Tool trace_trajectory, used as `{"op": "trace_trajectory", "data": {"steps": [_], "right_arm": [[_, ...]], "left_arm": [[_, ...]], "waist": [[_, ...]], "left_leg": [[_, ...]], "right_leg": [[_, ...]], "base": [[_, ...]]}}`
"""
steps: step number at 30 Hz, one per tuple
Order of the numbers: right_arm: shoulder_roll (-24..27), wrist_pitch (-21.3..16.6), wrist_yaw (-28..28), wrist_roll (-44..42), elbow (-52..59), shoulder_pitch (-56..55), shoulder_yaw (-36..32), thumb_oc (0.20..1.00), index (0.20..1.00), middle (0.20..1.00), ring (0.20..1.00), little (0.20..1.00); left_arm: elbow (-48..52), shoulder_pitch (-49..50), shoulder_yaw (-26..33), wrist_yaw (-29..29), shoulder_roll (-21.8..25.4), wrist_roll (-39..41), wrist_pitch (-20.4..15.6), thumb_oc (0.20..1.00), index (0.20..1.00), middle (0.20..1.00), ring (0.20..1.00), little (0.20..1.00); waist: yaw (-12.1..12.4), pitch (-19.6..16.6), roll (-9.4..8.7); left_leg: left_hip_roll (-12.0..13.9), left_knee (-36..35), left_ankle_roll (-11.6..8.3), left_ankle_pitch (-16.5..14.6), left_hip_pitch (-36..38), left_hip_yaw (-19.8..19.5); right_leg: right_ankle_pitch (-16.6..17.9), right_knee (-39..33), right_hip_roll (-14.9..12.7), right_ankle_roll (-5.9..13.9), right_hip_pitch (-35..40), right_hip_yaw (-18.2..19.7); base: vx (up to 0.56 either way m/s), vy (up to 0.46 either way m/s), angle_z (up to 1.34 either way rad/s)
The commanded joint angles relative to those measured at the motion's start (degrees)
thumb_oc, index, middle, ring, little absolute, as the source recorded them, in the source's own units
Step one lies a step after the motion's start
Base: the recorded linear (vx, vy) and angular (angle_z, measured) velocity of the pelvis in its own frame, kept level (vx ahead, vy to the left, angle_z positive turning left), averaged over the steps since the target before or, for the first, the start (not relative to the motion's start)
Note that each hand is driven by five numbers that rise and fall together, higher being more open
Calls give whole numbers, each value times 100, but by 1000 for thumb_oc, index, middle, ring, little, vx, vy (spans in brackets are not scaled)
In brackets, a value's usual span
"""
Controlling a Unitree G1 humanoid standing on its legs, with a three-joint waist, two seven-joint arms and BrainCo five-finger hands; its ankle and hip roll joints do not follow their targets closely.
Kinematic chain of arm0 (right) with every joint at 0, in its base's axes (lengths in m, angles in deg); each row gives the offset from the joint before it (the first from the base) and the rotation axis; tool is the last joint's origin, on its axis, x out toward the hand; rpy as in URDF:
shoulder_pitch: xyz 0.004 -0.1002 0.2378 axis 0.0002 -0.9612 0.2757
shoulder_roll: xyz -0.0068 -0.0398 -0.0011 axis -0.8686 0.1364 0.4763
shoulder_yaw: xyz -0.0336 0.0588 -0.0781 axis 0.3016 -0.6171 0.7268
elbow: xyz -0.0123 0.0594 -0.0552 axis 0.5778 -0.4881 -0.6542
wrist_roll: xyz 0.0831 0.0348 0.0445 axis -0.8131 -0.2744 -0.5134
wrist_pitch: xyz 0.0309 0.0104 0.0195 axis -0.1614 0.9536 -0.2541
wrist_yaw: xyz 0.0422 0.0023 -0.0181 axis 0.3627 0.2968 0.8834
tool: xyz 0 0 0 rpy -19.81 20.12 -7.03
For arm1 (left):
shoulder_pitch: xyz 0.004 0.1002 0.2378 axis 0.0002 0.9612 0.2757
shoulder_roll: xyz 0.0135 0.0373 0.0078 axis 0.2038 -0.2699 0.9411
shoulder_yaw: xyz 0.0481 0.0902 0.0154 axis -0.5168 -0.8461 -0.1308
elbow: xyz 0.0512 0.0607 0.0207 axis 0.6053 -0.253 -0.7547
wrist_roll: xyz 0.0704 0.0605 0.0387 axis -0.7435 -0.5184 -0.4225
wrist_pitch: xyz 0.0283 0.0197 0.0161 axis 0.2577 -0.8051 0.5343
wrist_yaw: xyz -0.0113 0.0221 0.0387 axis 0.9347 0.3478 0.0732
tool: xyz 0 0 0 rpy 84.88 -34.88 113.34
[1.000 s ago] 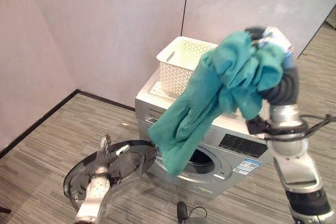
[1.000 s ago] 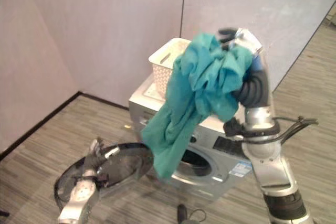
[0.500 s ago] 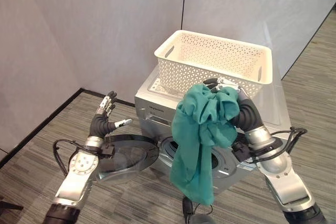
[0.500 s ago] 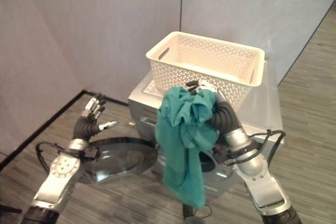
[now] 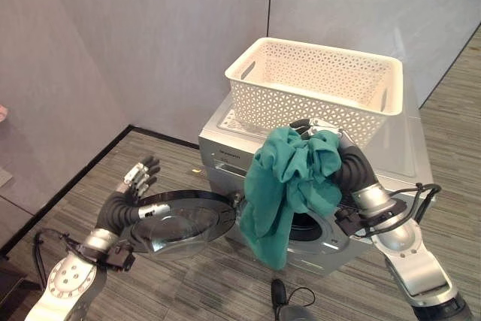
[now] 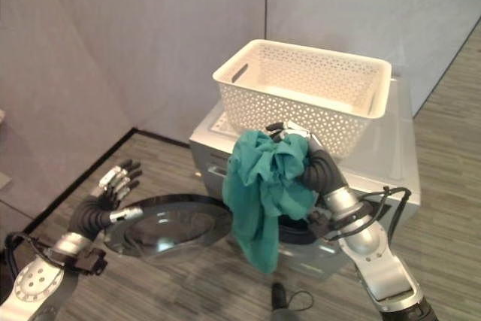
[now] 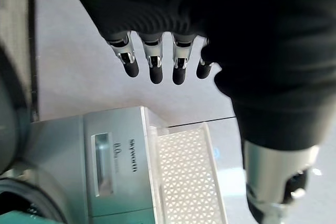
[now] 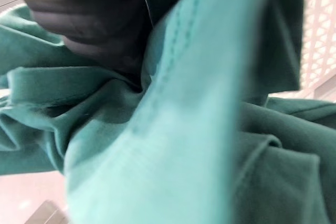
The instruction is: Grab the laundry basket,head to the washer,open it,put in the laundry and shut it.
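Before 1 washer: 1 teal garment bunched in right hand, left hand fingers spread, empty.

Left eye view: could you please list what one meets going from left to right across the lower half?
Left hand → washer door → teal cloth → right hand.

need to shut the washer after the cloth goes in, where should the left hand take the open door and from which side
Take the door by its outer rim, the edge farthest from the washer, probably coming from the robot's left. It hangs swung wide, hinged beside the drum opening, and the left hand is open right beside that free edge.
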Motion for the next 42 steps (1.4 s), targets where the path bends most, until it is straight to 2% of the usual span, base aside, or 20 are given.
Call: {"op": "trace_trajectory", "data": {"steps": [1,2,4,5,7,8,14,18,26,31,39,42], "right_arm": [[14,-397,-113,-66,434,383,-2,200,200,200,200,200],[-39,-382,-135,-17,436,413,15,200,200,200,200,200],[-50,-386,-136,3,439,420,17,200,200,200,200,200],[-100,-367,-146,60,454,453,39,200,200,200,200,200],[-124,-350,-164,119,458,491,43,200,200,200,200,200],[-191,-323,-171,140,484,550,88,200,200,200,200,200],[-321,-255,-228,162,452,720,228,200,200,200,200,200],[-353,-240,-237,146,434,787,269,200,200,200,200,200],[-575,-174,-358,49,367,914,420,200,200,200,200,200],[-627,-125,-478,53,354,1042,524,200,200,200,200,200],[-650,-131,-588,42,322,1079,523,200,200,200,200,200],[-688,-162,-644,60,310,1065,557,200,200,200,200,200]], "left_arm": [[-108,-193,-66,-5,46,-41,-357,1000,1000,1000,1000,1000],[-276,-276,-285,27,-224,-212,-299,1000,1000,1000,1000,1000],[-359,-313,-374,21,-348,-304,-286,1000,1000,1000,1000,1000],[-590,-404,-622,12,-619,-487,-175,1000,1000,1000,1000,1000],[-623,-424,-695,-11,-712,-579,-153,1000,1000,1000,1000,1000],[-774,-502,-923,-116,-897,-527,-34,1000,1000,1000,1000,1000],[-725,-856,-1347,-227,-1014,-433,135,1000,1000,1000,1000,1000],[-686,-1027,-1434,-222,-1034,-468,159,1000,1000,1000,1000,1000],[-1298,-2048,-2132,55,-1703,-870,224,1000,1000,1000,1000,1000],[-1527,-2324,-2488,142,-1993,-167,274,1000,1000,1000,1000,1000],[-1693,-2631,-2807,152,-2202,198,238,1000,1000,1000,1000,1000],[-1963,-2897,-2976,235,-2523,400,116,1000,1000,1000,1000,1000]], "waist": [[-1,-225,-83],[-6,-228,-97],[-13,-227,-92],[-27,-236,-101],[-30,-237,-92],[-53,-247,-93],[-107,-265,-73],[-119,-272,-80],[-192,-302,-107],[-231,-300,-93],[-289,-289,-98],[-348,-290,-113]], "left_leg": [[35,122,283,-329,-378,223],[36,127,281,-327,-391,190],[40,131,279,-325,-399,174],[44,129,278,-318,-410,164],[49,121,279,-316,-410,156],[57,113,278,-314,-417,152],[97,68,258,-302,-416,142],[110,62,246,-293,-426,139],[158,21,202,-261,-469,85],[178,21,187,-251,-486,67],[225,21,147,-258,-463,81],[255,21,124,-253,-462,99]], "right_leg": [[-793,665,-596,565,212,-1],[-811,658,-602,550,227,-31],[-823,661,-603,543,234,-51],[-838,657,-595,531,234,-61],[-844,655,-591,525,230,-63],[-851,651,-578,512,224,-49],[-886,626,-545,490,230,-57],[-896,612,-528,480,230,-54],[-974,611,-474,416,213,-16],[-988,614,-454,388,206,-3],[-1030,592,-416,366,247,-22],[-1044,586,-402,357,251,-20]], "base": [[-9,-31,2],[0,0,0],[0,0,0],[0,0,0],[0,-25,4],[0,-23,6],[3,-23,6],[-2,-9,0],[-4,-24,0],[4,-13,0],[12,-20,1],[24,-36,1]]}}
